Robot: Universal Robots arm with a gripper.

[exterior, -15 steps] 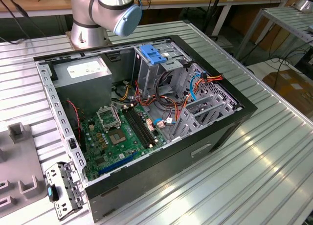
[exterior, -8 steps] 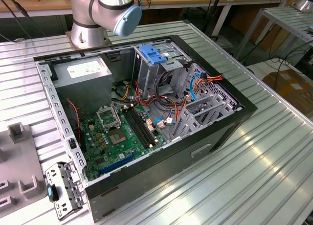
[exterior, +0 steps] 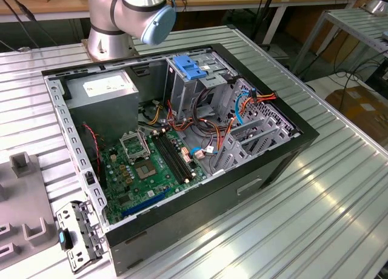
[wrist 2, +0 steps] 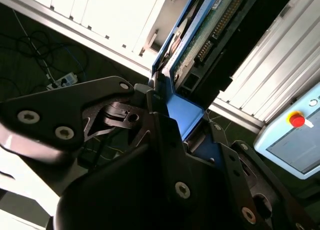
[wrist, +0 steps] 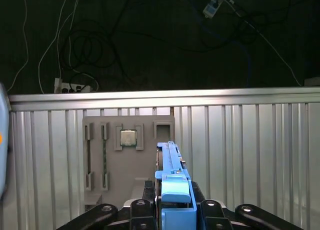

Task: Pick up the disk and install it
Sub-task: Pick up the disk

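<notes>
Inside the end effector [wrist: 175, 209], the disk [wrist: 170, 166] sits clamped

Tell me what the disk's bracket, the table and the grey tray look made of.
The bracket of the disk, held in the gripper: glossy blue plastic, moulded look. Table: ribbed bare metal, probably aluminium, with a bright sheen. Grey tray: matte, moulded pockets, likely plastic, though not certain.

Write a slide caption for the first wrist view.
The gripper holds the blue-framed disk edge-on over the ribbed metal table, with a grey parts tray beyond.
</notes>
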